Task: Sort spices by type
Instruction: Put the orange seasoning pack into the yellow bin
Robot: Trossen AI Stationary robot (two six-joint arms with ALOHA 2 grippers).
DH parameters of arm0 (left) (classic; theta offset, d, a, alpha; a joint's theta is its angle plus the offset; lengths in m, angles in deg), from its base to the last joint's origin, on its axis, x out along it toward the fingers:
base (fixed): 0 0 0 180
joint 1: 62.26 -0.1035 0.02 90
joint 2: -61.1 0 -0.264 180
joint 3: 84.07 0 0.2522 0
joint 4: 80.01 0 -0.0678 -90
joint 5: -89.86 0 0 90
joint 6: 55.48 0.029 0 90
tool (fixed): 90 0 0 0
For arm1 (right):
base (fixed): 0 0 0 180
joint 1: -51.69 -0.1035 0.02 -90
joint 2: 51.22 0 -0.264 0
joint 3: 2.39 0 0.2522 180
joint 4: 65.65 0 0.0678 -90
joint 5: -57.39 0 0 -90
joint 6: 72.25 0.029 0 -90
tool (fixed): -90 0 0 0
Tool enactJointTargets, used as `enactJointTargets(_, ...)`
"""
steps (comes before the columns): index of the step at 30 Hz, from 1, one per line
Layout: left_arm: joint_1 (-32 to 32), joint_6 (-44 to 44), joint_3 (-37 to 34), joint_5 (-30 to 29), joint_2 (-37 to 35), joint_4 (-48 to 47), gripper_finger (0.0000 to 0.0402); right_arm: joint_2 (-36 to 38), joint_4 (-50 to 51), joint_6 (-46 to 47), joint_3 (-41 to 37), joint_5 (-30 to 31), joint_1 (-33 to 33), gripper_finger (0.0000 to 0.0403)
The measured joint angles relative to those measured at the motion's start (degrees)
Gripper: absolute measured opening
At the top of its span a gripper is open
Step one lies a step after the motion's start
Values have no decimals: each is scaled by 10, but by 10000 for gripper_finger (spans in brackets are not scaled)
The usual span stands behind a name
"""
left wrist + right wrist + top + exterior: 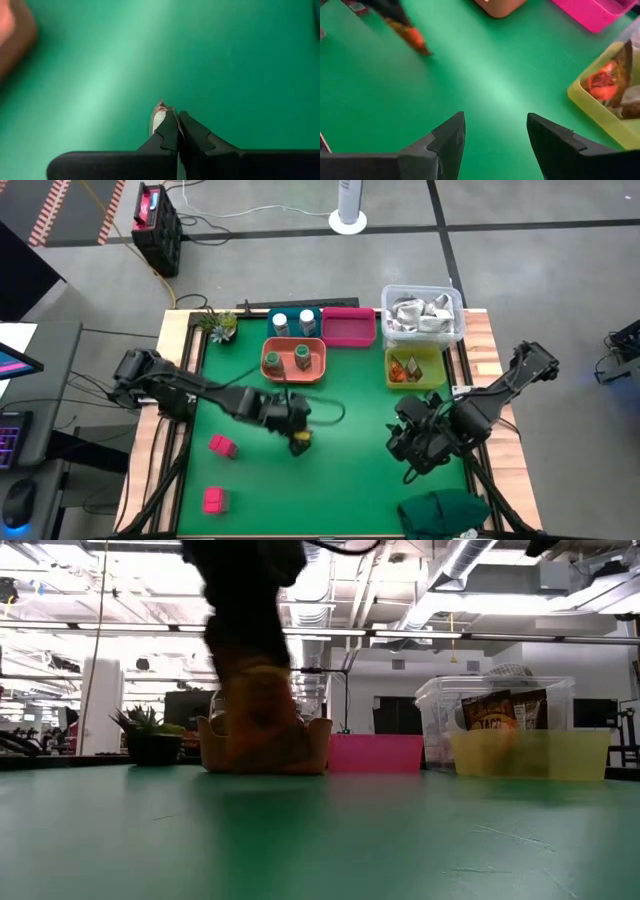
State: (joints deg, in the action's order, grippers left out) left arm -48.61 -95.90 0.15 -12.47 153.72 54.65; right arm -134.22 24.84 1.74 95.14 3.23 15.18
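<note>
My left gripper (297, 432) is over the middle of the green mat, shut on a brown-orange sachet (300, 445). The right wrist view shows that sachet (413, 36) too. My right gripper (412, 448) hovers open over the mat's right part, with nothing between its fingers. Two pink blocks (222, 445) (213, 499) lie on the mat at the near left. Two white-capped jars (293, 323) stand in a teal tray. Two dark green jars (287, 360) stand in an orange tray (318, 364). More sachets (405, 368) lie in a yellow-green tray (436, 358). My left gripper pinches the sachet by a thin edge (159, 118) between its two shut fingers, which slant down from the table's left. The sachet hangs below the fingers (395, 15), and it looks clear of the mat.
A pink tray (348, 327) stands at the far middle and a clear bin (455, 308) of crumpled wrappers at the far right. A small plant (218, 323) sits at the far left corner. A dark green cloth (445, 510) lies at the near right. Bare mat stretches between the two grippers.
</note>
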Motion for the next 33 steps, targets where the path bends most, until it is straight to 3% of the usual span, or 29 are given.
enactJointTargets(5, -85, 89, 0, 33, 2, 53, 1, 9, 10, 6, 0, 1, 6, 240)
enactJointTargets(14, -208, 186, 3, 184, 4, 81, 0, 9, 2, 7, 0, 1, 45, 240)
enactJointTargets(20, -218, 265, 68, 232, 49, 17, 0, 9, -29, -3, 0, -3, 87, 240)
enactJointTargets(25, -198, 308, 174, 249, 121, -52, 0, 9, -37, -28, 1, -60, 112, 240)
enactJointTargets(33, -180, 338, 243, 257, 193, -73, 0, 13, 13, 12, 1, -91, 49, 240)
